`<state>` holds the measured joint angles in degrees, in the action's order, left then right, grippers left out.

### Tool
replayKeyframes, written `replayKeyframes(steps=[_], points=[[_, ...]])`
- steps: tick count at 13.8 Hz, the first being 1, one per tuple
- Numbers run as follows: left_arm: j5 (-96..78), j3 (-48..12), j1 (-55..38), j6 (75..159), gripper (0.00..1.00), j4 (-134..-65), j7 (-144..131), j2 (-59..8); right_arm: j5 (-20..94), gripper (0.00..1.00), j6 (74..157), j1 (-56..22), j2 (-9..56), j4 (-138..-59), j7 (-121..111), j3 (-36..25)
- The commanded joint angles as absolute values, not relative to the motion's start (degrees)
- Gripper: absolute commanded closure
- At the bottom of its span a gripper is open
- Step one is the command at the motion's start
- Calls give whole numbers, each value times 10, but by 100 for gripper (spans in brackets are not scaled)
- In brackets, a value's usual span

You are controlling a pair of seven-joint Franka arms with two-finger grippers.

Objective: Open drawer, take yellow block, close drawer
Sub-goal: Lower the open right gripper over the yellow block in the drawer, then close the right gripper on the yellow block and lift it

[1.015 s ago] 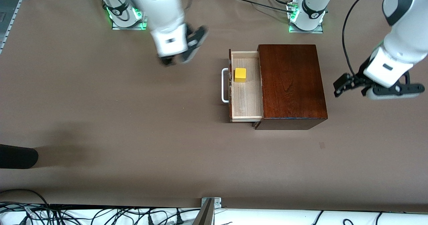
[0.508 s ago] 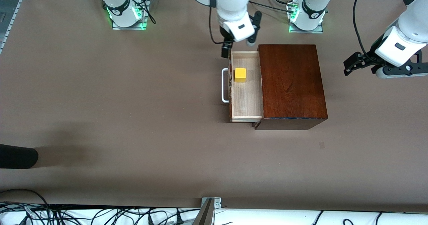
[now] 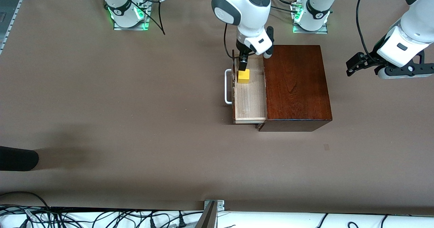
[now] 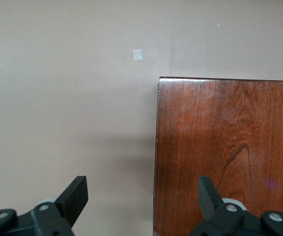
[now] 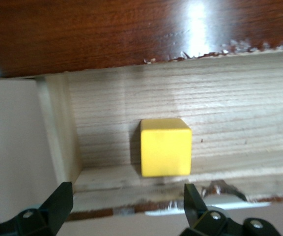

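Right gripper (image 3: 242, 66) is hanging over the open drawer (image 3: 250, 101), its fingers spread wide and gripping nothing. From where I am standing, the arm is reaching in from its base and pointing the gripper down at the end of the drawer farthest from the front camera. The drawer itself is standing pulled well out of the wooden box (image 3: 295, 85), with its white handle (image 3: 227, 86) sticking out toward the right arm's end of the table.

Sitting on the pale floor of the drawer is the yellow block (image 3: 243, 76), close against the drawer's front panel and toward the end of the drawer farthest from the front camera. In the right wrist view the yellow block (image 5: 164, 146) is lying just ahead of the fingertips and roughly between them, not yet touched.

So the opening looks done, and the taking of the block is the step in hand. I judge the next move is calling for a straight descent until the fingers are straddling the cube, then a squeeze and a lift clear of the drawer walls. The front panel is sitting very near one finger's path, so the alignment wants care.

Left gripper (image 3: 368, 65) is waiting in the air past the wooden box at the left arm's end of the table, fingers apart and empty.
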<state>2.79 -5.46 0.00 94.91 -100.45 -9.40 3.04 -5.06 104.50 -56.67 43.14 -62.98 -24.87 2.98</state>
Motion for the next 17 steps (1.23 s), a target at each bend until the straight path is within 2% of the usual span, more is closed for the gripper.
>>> replayKeyframes(steps=[1, 5, 10, 17], points=[[19, -56, 4, 944, 0, -1003, -79, 33, -58, 0, 1049, -573, 446, -602, -263, 23], [18, -56, 4, 944, 0, -1003, -79, 33, -82, 0, 1082, -581, 464, -602, -261, 18], [19, -57, 4, 944, 0, -1002, -79, 33, -122, 0, 1086, -585, 479, -603, -259, 18], [19, -57, 4, 944, 0, -1002, -79, 33, -123, 0, 1093, -584, 493, -603, -218, 18]])
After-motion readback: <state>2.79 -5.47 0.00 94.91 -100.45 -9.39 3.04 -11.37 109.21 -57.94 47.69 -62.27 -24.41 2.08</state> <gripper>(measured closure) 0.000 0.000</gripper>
